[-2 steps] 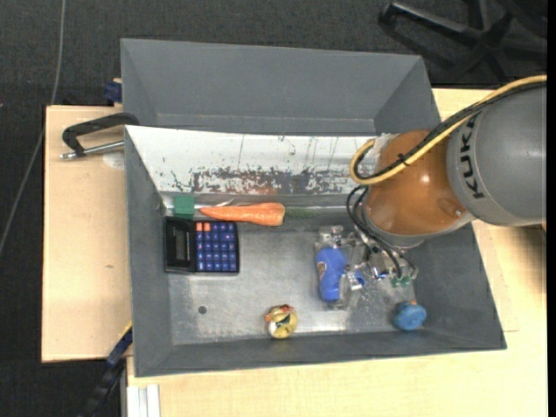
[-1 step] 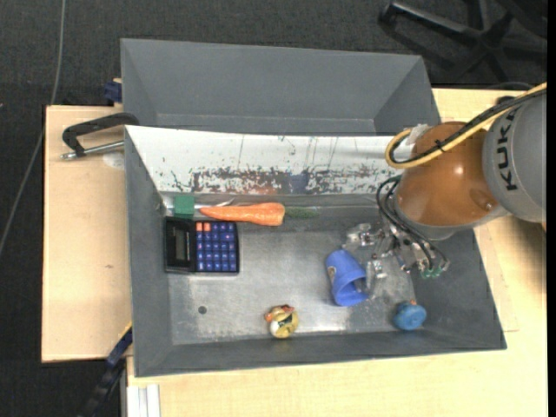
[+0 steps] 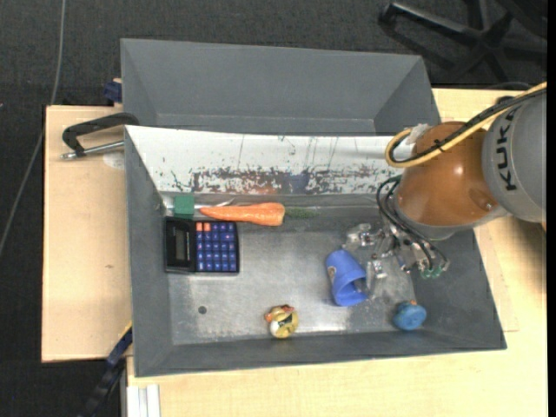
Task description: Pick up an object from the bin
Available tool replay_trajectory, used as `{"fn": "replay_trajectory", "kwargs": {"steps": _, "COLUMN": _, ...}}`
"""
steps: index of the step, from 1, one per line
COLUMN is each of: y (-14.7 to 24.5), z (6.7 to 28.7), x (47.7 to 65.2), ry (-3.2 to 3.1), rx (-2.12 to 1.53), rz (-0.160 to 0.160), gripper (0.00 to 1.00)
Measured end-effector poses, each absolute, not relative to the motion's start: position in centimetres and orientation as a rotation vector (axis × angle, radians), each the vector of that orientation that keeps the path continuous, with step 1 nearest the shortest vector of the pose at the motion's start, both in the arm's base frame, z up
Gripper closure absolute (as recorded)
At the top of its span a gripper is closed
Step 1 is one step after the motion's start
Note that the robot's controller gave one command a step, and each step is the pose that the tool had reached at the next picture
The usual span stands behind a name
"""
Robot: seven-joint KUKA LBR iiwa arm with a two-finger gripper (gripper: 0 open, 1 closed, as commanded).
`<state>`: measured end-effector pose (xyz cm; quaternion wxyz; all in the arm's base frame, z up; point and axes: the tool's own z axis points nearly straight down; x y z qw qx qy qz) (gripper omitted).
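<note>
While the claw (image 3: 380,268) sits low at the bin's (image 3: 252,289) right, a blue cup (image 3: 344,280) lies on its side just left, approx. touching it; can't tell whether claw's apart or together.

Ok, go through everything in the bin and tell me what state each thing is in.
Gripper: down low in the bin's right half.
Blue cup: tipped on its side, close beside the gripper.
Carrot: lying flat along the back wall.
Calculator: flat, keys facing up.
Blue ball: resting near the front right corner.
Yellow toy: sitting by the front wall.
</note>
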<state>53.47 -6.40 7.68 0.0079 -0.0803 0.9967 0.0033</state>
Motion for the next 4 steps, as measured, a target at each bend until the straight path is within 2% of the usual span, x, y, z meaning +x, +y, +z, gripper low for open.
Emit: {"fn": "replay_trajectory", "kwargs": {"steps": 4, "y": -6.4, "z": 7.68, "x": 53.46, "ry": 3.117, "rx": -0.251, "rz": 0.011, "gripper": 1.0}}
